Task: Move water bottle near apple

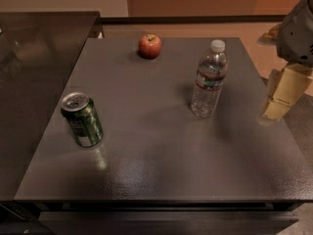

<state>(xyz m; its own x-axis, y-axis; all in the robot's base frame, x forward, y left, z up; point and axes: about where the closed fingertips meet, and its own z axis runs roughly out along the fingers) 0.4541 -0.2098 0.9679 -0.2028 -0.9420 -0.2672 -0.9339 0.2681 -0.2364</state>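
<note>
The water bottle (209,80) stands upright on the dark grey table (161,155), right of centre; it is clear and ribbed, with a white cap and a red and blue-green label. The apple (149,46), small and red, sits near the table's far edge, to the bottle's upper left and well apart from it. My gripper (282,96), tan below a grey wrist, hangs at the table's right edge. It is to the right of the bottle, not touching it and holding nothing.
A green can (82,119) stands upright at the left of the table. A dark glossy counter (34,72) adjoins the table on the left. Tan floor lies behind and to the right.
</note>
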